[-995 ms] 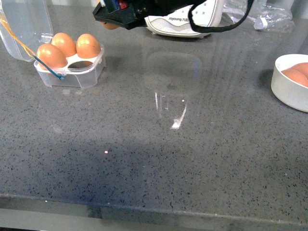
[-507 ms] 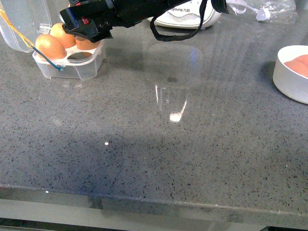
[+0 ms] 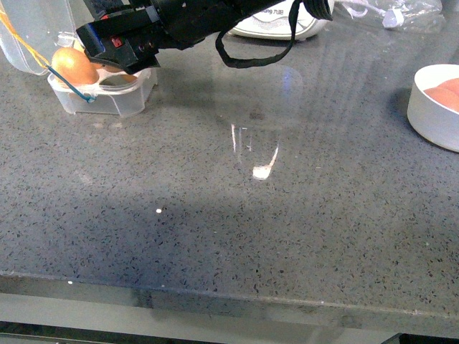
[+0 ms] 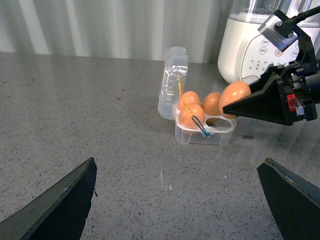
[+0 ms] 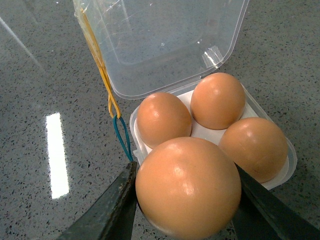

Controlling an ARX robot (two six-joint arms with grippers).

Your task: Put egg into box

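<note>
Closest of all, the left gripper (image 4: 180,200), out of the front view; by its own wrist camera, fingers spread wide with nothing between, well short of the box (image 4: 205,134). Next, in the front view, grey speckled counter (image 3: 229,236) across the lower and middle frame, with a glare patch (image 3: 264,172) just above centre. At the right edge, around upper-middle height, part of a round white bowl (image 3: 430,118) with brown eggs (image 3: 446,93) inside. In the upper left, the box again: clear plastic, lid (image 3: 32,36) thrown back and standing upright behind, yellow and blue bands (image 3: 68,80) hanging across the near corner. Stretched from top centre toward it, the black right arm (image 3: 215,18), ending in the right gripper (image 3: 118,46) directly over the box. Clamped on the egg (image 5: 187,187), one dark finger (image 5: 112,212) pressed to each side. Held over the corner left free by three other eggs (image 5: 217,100); seemingly just above the slot rather than seated, though hard to tell whether touching. Farthest, along the top edge, a white appliance (image 3: 276,25), and crumpled clear plastic (image 3: 387,14) in the upper right corner.
</note>
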